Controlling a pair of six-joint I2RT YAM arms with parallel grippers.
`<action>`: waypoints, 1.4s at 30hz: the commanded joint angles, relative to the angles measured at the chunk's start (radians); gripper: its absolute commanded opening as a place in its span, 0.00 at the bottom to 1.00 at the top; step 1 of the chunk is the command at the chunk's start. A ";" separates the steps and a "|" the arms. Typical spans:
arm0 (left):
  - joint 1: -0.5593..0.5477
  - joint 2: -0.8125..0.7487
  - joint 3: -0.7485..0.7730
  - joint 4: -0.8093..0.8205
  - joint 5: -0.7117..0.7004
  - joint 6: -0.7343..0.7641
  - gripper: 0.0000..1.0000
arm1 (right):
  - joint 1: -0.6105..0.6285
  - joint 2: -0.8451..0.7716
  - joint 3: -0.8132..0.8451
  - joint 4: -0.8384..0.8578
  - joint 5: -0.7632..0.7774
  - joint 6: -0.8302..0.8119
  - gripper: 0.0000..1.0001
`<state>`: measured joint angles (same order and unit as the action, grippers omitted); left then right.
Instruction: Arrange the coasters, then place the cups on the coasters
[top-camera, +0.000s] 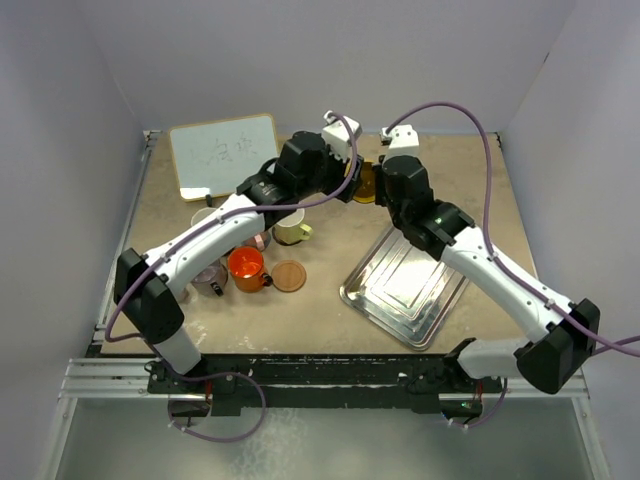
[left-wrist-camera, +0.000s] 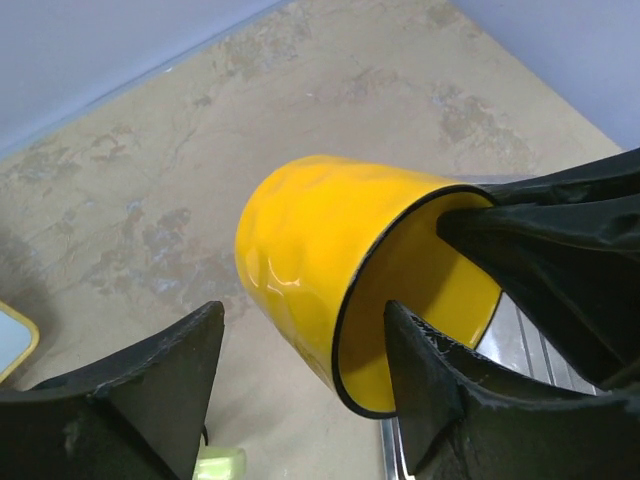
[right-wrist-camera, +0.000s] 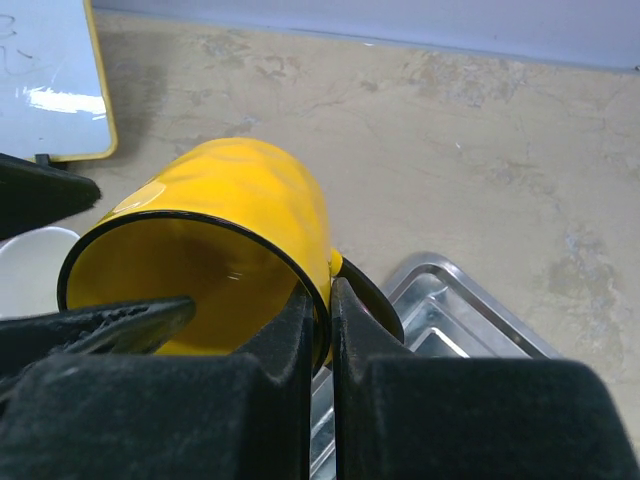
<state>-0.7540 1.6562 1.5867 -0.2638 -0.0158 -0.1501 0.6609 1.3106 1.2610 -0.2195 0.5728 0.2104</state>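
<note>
Back of the left fingers, toward that arm's base, the other mugs crowd together, and a brown coaster lies bare beside the red-orange mug. I see no cup seated on a coaster, so nearly all the task looks undone. The left fingers stand apart astride the yellow mug, held tipped above the bench. The right fingers pinch its rim by the handle.

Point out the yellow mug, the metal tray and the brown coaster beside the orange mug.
yellow mug (left-wrist-camera: 300, 240), left wrist view, on its outer side wall.
metal tray (top-camera: 403, 290), top external view, on its bare floor.
brown coaster (top-camera: 289, 276), top external view, on the disc's centre.
</note>
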 joint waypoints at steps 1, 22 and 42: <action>-0.004 0.017 0.052 0.009 -0.040 -0.022 0.58 | 0.006 -0.080 0.026 0.119 -0.021 0.054 0.00; 0.003 -0.122 -0.025 0.011 -0.117 0.193 0.03 | -0.014 -0.115 0.047 -0.046 -0.564 -0.183 0.35; 0.129 -0.391 -0.374 -0.264 0.203 0.430 0.03 | -0.170 -0.331 -0.107 -0.385 -0.933 -0.617 0.88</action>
<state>-0.6254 1.3109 1.2770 -0.5846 0.1272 0.2600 0.5259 1.0206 1.2015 -0.5449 -0.3077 -0.3481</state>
